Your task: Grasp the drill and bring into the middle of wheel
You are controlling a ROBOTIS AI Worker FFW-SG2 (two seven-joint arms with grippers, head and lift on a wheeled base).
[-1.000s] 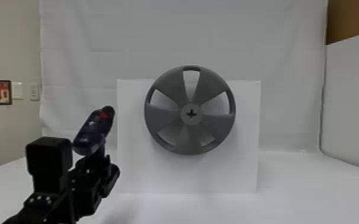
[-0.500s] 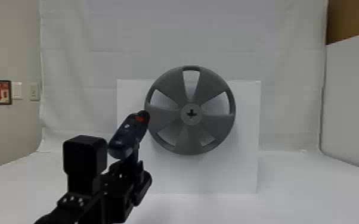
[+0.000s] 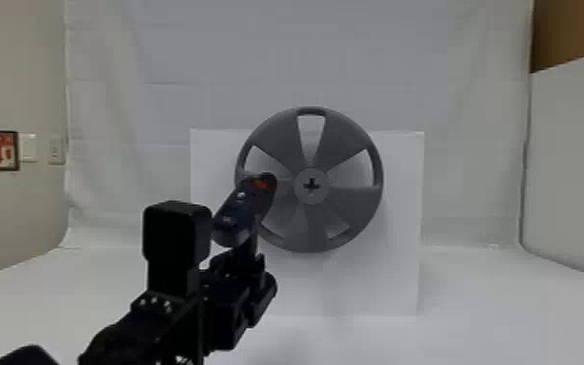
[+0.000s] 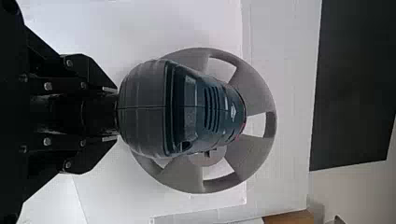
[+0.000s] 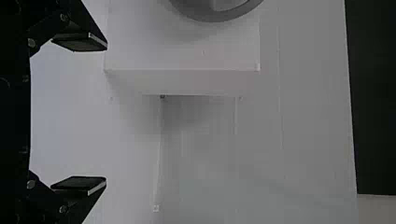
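The left gripper is closed around the drill's handle, at the left and nearer than the wheel. The drill sits upright above it, clear of the worktop, its tail near and left, its nose far and right. In the head view the nose overlaps the wheel's left part; whether it touches, I can't tell.

The step looks to be lining the drill up with the wheel. Best to carry it right, keeping some gap from the spokes, until the nose faces the hub with its dark cross; only then go far. In the left wrist view the hub peeks out from beside the drill's body, so the aim seems off-centre. Square the drill to the wheel's face first, as a slanted nose could skid off the hub or shove the board. A steady wrist should keep the handle from twisting.

The right gripper, seen in the right wrist view, is wide and empty; it can wait.
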